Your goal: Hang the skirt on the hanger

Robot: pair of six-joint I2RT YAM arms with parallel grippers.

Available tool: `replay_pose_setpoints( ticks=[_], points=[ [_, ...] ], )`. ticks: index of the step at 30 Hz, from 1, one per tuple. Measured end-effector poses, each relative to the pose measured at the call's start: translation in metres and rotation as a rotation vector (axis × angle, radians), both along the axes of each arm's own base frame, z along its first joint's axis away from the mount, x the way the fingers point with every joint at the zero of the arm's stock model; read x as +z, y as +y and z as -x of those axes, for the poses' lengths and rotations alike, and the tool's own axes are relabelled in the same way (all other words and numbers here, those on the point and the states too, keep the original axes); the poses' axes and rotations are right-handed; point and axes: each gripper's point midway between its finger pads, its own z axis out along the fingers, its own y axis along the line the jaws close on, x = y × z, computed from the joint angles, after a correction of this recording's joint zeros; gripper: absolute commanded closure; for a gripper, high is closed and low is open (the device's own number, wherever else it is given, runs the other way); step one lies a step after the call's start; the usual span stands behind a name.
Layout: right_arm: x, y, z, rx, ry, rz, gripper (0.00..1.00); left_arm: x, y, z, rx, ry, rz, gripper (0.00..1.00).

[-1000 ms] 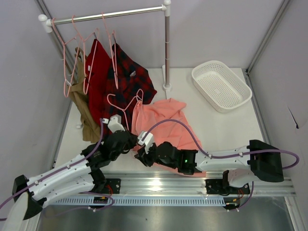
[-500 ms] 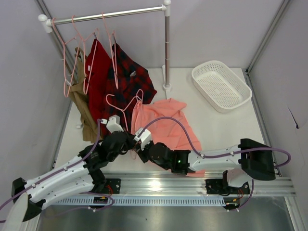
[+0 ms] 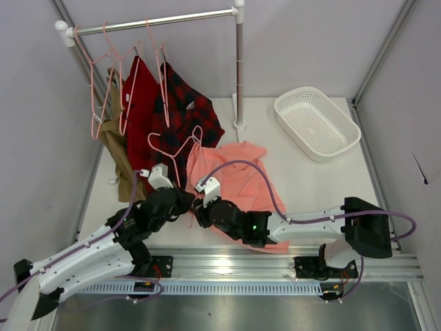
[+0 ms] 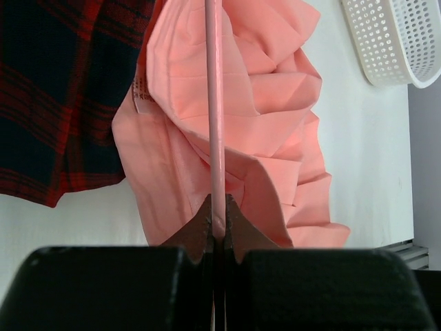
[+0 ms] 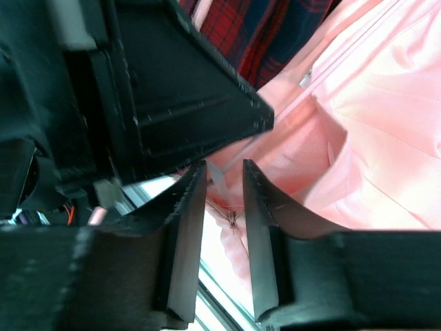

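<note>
Two grippers meet at the 8 o'clock edge of the skirt [image 3: 241, 172], which lies crumpled on the white table [image 3: 324, 186] near the middle of the overhead view.

Left gripper [image 4: 218, 224]: fingers pressed together on the thin pink wire of the hanger [image 4: 214, 103]. The wire runs from the grip toward 12 o'clock across the skirt's folds; whether it touches the cloth cannot be told.

Right gripper [image 5: 224, 172]: fingers parted by a narrow gap at the skirt's edge, a sliver of pink cloth showing in the gap but not clamped, just beside the left gripper's black body.

Plaid shirt [image 3: 186, 110]: at 10 o'clock of the skirt, hanging from the rail [image 3: 151, 22] beside a red garment [image 3: 138, 103].

White basket [image 3: 317, 123]: at 2 o'clock, well apart.
</note>
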Motion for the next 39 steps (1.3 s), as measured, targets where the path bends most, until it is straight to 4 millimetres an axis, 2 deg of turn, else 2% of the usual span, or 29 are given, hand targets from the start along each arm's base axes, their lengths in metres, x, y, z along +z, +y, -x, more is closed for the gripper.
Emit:
replay_pose_setpoints(
  ticks=[3, 7, 11, 12, 13, 17, 19, 23, 29, 32, 35, 37, 39],
  points=[
    [0.004, -0.002, 0.003, 0.016, 0.017, -0.008, 0.52, 0.009, 0.004, 0.001, -0.016, -0.012, -0.032, 1.00],
    [0.031, -0.017, 0.003, 0.028, 0.055, -0.062, 0.48, 0.034, 0.007, 0.001, -0.062, -0.074, -0.081, 1.00],
    [0.063, -0.045, -0.013, -0.027, 0.097, -0.137, 0.44, 0.057, 0.012, 0.006, -0.143, -0.142, -0.140, 1.00],
    [0.069, -0.052, -0.018, -0.048, 0.103, -0.152, 0.41, 0.060, 0.012, 0.008, -0.170, -0.156, -0.154, 1.00],
    [0.074, -0.059, -0.023, -0.069, 0.111, -0.165, 0.36, 0.062, 0.011, 0.011, -0.200, -0.166, -0.166, 1.00],
    [0.090, -0.078, -0.040, -0.141, 0.134, -0.218, 0.34, 0.060, 0.011, 0.025, -0.329, -0.193, -0.220, 1.00],
    [0.098, -0.082, -0.047, -0.162, 0.135, -0.244, 0.33, 0.061, 0.010, 0.032, -0.393, -0.199, -0.248, 1.00],
    [0.120, -0.080, -0.049, -0.158, 0.120, -0.291, 0.28, 0.081, 0.003, 0.037, -0.503, -0.221, -0.311, 1.00],
    [0.171, -0.078, -0.047, -0.128, 0.080, -0.405, 0.27, 0.117, -0.012, 0.026, -0.562, -0.248, -0.375, 1.00],
    [0.182, -0.088, -0.048, -0.152, 0.068, -0.432, 0.25, 0.127, -0.016, 0.016, -0.543, -0.193, -0.434, 1.00],
    [0.185, -0.112, -0.054, -0.249, 0.075, -0.434, 0.23, 0.150, -0.023, 0.002, -0.507, -0.147, -0.474, 1.00],
    [0.185, -0.137, -0.060, -0.337, 0.086, -0.423, 0.22, 0.169, -0.028, -0.009, -0.473, -0.140, -0.486, 1.00],
    [0.188, -0.167, -0.067, -0.423, 0.090, -0.417, 0.22, 0.179, -0.031, -0.019, -0.444, -0.136, -0.489, 1.00]
  ],
)
